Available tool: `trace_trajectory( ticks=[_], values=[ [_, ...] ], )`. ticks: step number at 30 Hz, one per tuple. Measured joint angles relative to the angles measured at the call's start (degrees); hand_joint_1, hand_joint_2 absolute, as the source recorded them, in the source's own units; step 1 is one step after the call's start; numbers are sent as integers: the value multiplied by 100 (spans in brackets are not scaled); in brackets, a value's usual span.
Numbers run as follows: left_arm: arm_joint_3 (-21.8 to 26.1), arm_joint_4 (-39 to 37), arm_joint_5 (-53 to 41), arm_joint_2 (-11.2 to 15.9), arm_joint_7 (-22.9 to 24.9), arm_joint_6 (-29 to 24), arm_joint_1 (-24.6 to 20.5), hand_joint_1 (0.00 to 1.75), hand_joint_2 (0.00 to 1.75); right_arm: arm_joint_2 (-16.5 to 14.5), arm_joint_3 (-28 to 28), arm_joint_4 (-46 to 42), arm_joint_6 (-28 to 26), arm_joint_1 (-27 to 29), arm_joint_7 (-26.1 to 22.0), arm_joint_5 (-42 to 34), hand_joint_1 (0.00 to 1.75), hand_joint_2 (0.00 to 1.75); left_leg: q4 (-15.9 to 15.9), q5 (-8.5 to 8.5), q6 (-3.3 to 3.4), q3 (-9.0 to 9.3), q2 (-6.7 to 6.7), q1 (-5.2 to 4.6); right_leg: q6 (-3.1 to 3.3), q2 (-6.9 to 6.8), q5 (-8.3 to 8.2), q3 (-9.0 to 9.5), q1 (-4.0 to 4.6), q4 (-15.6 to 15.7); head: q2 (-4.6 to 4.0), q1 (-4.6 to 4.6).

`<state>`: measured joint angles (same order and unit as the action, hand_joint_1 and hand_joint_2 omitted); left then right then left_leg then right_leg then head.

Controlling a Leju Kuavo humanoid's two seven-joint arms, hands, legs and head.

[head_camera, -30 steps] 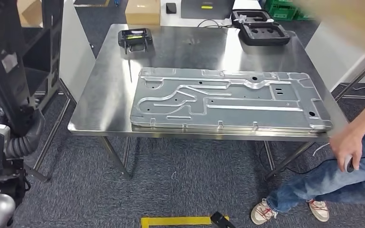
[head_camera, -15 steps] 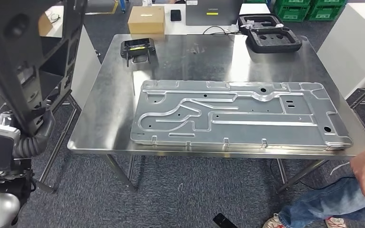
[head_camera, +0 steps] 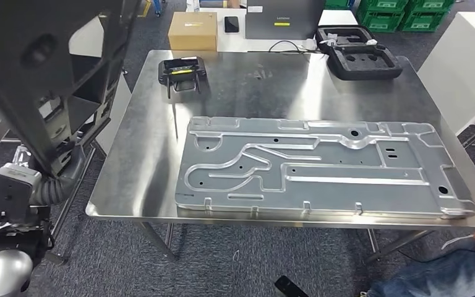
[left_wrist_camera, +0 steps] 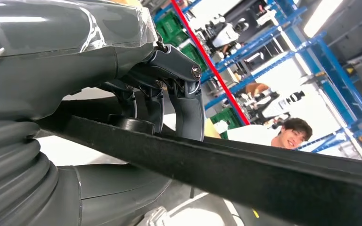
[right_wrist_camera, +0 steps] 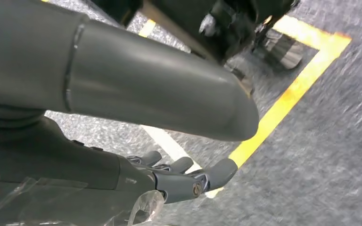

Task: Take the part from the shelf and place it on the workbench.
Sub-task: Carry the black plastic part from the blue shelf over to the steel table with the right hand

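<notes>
Left of the bench, part: the black part hangs off the bench's left edge, raised and tilted, well clear of the steel top. It looks like a slotted frame; its full outline is cut off by the picture's edge.
Left of the bench, holding hand: the left hand has its dark fingers hooked over a black bar of the part, so it carries the load. The left arm sits low beside the bench's near-left corner.
Direction to the goal: the workbench lies to the right of the held part and lower, so I judge the coming move to be a swing rightward and then down.
Long axis: the part's long side appears to run away from the robot, roughly along the bench's left edge.
Bench, left strip: bare steel shows between the left edge and the stamped metal panel, which seems too narrow for the part.
Bench, far-left corner: a small black device stands there.
Bench, middle to right: the panel lies flat along the near edge, reaching almost to the near-right corner.
Bench, far-right corner: a black foam tray.
Risk: the part could clip the device or the panel's left end.
Right of the bench: a person's leg is near the near-right corner.
Right hand: hanging over carpet and yellow tape, fingers loosely spread, holding nothing; it is the farther hand.
</notes>
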<state>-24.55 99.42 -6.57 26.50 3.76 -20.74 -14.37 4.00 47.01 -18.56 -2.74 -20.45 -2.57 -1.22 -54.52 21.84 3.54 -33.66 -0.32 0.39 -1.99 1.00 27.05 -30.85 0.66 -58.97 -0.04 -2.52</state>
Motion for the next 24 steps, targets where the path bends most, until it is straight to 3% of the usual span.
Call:
trace_trajectory(
  ticks=[3, 4, 5, 6, 9, 11, 15, 16, 18, 20, 21, 22, 24],
  values=[
    [-76, -2, -160, -32, -59, 64, -31, 175, 175, -4, 1, 1, -3, -10, 3, 11, 0, 0, 8, 90, 47, 90, 4, 11, -93, -31, 369, -762, -46, -1132, 0, 10],
    [-110, -4, -241, -49, -69, 72, -32, 175, 175, -5, 1, 1, -5, -7, 7, 17, 0, 0, 8, 129, 49, 132, 2, 11, -116, -38, 499, -955, -60, -1337, 0, 11],
    [-148, -8, -334, -68, -64, 72, -35, 175, 175, -6, 1, 2, -7, -4, 10, 26, 0, 0, 7, 169, 47, 186, -4, 12, -130, -44, 528, -1049, -71, -1345, 0, 10],
    [-189, -12, -433, -93, -44, 68, -42, 175, 175, -6, 1, 3, -12, -2, 15, 37, 0, 0, 7, 211, 40, 247, -11, 13, -135, -47, 432, -1047, -78, -1161, 0, 10],
    [-325, -36, -743, -187, 81, 62, -135, 175, 175, -5, 1, 6, -35, -6, 33, 59, 0, 0, 7, 351, -12, 426, -31, 6, -84, -51, -406, -700, -75, 73, 0, 12],
    [-429, -56, -956, -251, 205, 73, -246, 175, 175, -10, 1, 8, -42, -43, 51, 68, 0, 0, 13, 418, -74, 481, -35, -18, -20, -50, -676, -579, -55, 481, 0, 12],
    [-669, -112, -1497, -378, 538, 171, -514, 175, 175, -57, 1, 9, -38, -131, 87, 114, 0, 0, -201, 577, -189, 448, -18, -17, 119, -46, -683, -481, -69, 516, 0, 5],
    [-744, -136, -1636, -410, 633, 242, -609, 175, 175, -75, 1, 9, -29, -153, 96, 138, 0, 0, -453, 715, -213, 319, -9, -7, 141, -46, -679, -467, -71, 516, 0, 3],
    [-931, -226, -1958, -496, 915, 478, -843, 175, 175, -112, 8, 10, 9, -195, 119, 188, 0, 0, -1242, 1061, -248, -114, -3, -1, 171, -51, -658, -465, -50, 514, 0, 0],
    [-1135, -362, -2217, -604, 1212, 733, -1083, 175, 175, -166, 22, 11, 57, -236, 138, 238, 0, 0, -1723, 1199, -248, -449, -2, -3, 188, -51, -641, -461, -23, 512, 0, -1],
    [-1230, -439, -2298, -665, 1319, 838, -1203, 175, 175, -196, 29, 11, 77, -257, 151, 262, 0, 0, -1628, 1098, -233, -460, -3, -7, 191, -45, -635, -455, -14, 510, 0, -1],
    [-1317, -514, -2348, -726, 1397, 932, -1326, 175, 175, -228, 36, 11, 96, -278, 164, 280, 0, 0, -1320, 898, -209, -368, -2, -12, 191, -37, -632, -446, -8, 509, 0, -1],
    [-1488, -705, -2387, -868, 1509, 1124, -1617, 175, 175, -304, 54, 11, 142, -327, 187, 327, 0, 0, -459, 431, -146, -59, 0, -39, 179, -27, -629, -433, 0, 511, 0, -1]
  ],
)
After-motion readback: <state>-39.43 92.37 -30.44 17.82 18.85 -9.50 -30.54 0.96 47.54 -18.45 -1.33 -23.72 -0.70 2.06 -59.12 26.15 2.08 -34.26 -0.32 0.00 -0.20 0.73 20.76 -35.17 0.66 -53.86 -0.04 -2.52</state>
